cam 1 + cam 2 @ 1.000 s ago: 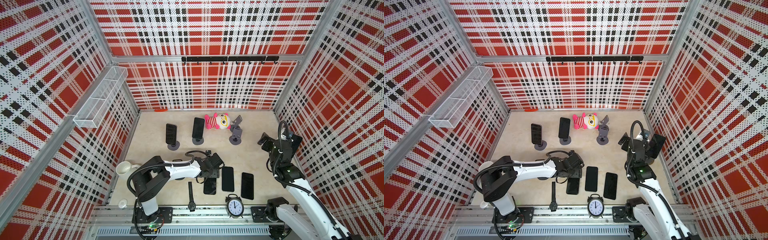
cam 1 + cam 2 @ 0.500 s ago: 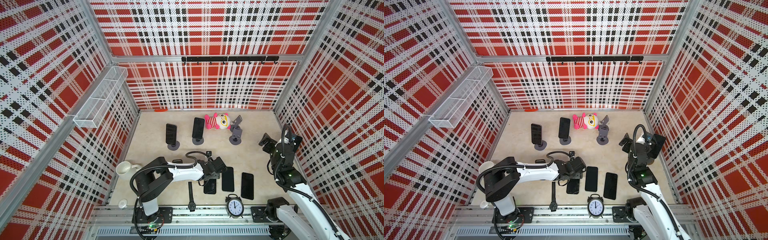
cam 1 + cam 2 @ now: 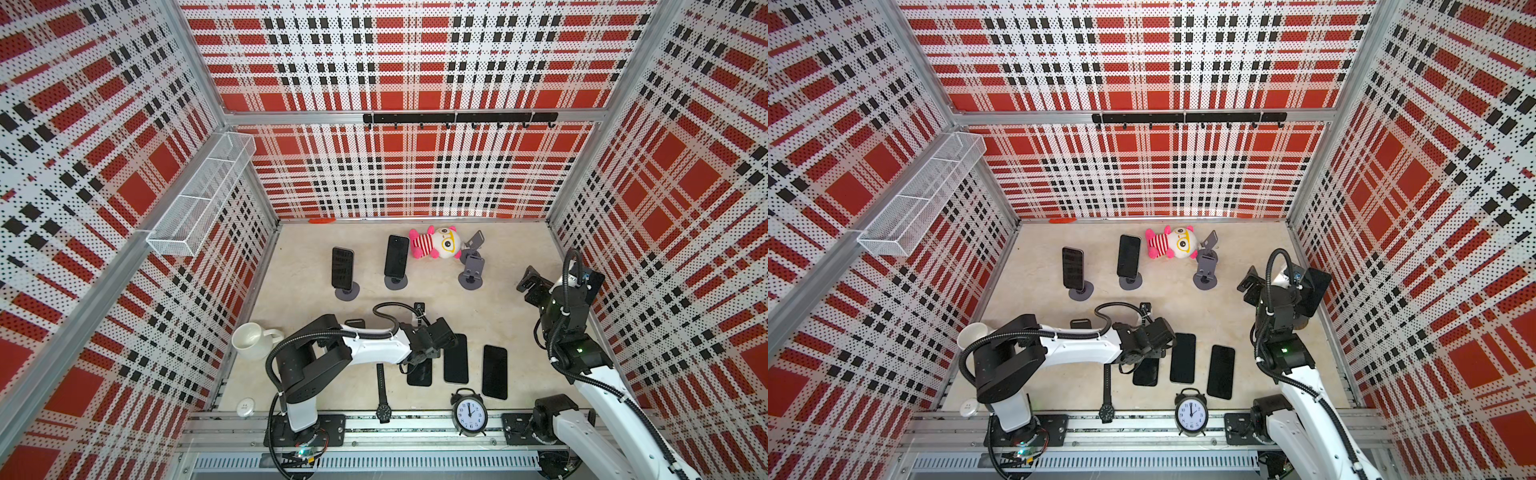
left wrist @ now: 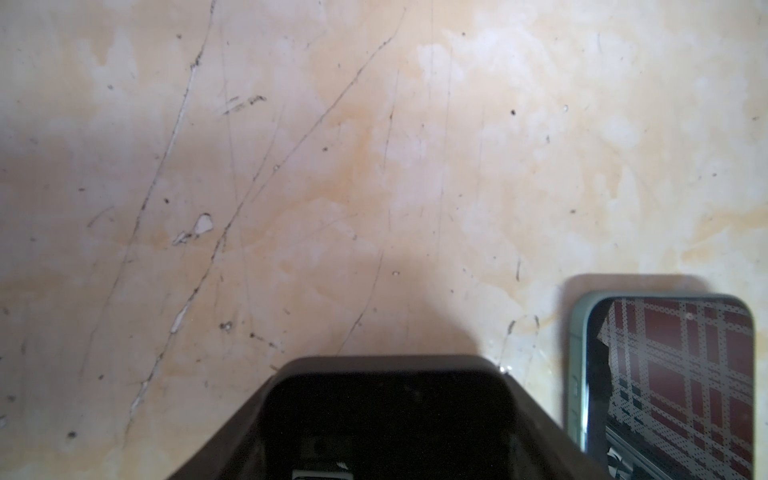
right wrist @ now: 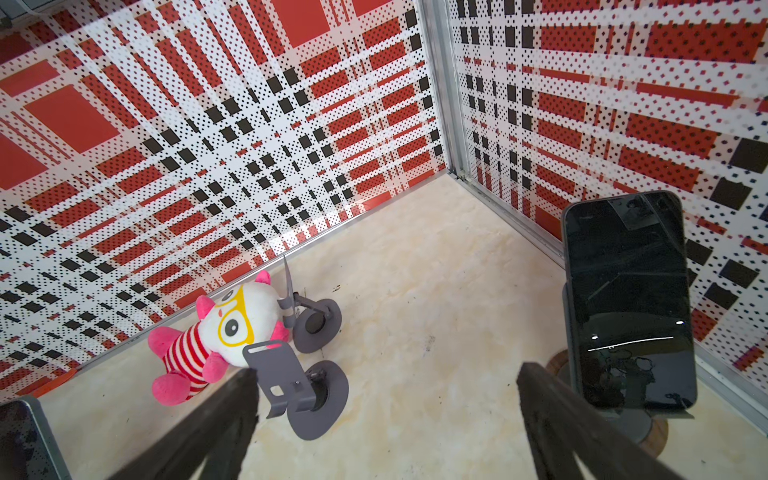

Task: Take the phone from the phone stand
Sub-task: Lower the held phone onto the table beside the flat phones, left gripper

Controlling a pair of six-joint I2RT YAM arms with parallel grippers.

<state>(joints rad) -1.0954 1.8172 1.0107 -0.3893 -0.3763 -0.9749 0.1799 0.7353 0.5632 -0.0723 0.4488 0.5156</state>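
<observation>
In both top views the left jaws are hanging low over the near worktop [image 3: 307, 295], clamped across a flat phone [image 3: 419, 376]. In the left wrist view we are seeing that phone filling their gap. In the right wrist view the right jaws are gaping; the upright phone [image 5: 627, 299] on its phone stand [image 5: 631, 428] is standing right of them, nearer this arm.

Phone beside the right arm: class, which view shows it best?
Right wrist view: the phone stands close, screen facing. Both top views show only part, behind the right arm; left wrist view misses it.
</observation>
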